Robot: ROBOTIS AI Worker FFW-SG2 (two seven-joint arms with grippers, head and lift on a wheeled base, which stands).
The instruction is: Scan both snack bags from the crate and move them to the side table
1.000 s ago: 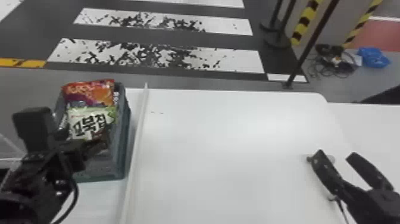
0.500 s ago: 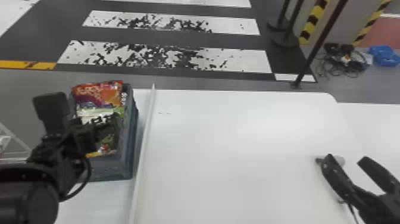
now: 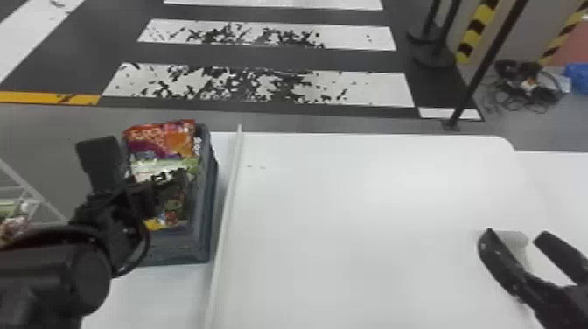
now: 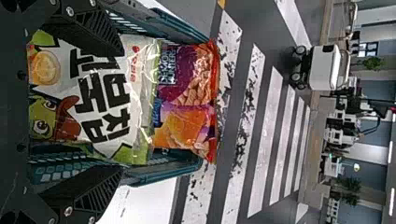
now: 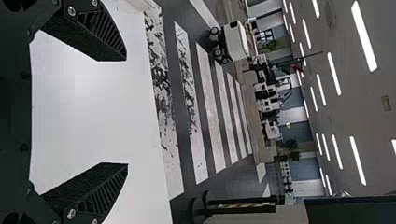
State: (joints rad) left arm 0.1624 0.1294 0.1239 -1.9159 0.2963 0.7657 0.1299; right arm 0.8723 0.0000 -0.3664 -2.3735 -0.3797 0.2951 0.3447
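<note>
Pointing upward in crate (image 3: 204, 218) | front snack bag (image 4: 105, 93), long axis upright | left fingers (image 3: 101, 162) spread | right fingers (image 3: 498, 258) spread

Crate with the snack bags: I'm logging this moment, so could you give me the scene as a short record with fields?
Crate: dark, on the robot's left, beside a raised white strip
Bags in crate: two, a green-and-white one in front of an orange-and-purple one
Left gripper: at the crate, fingers apart
Contact with bags: cannot tell
Right gripper: over the white table, fingers apart, nothing between them
Task stage: neither bag out of the crate
</note>
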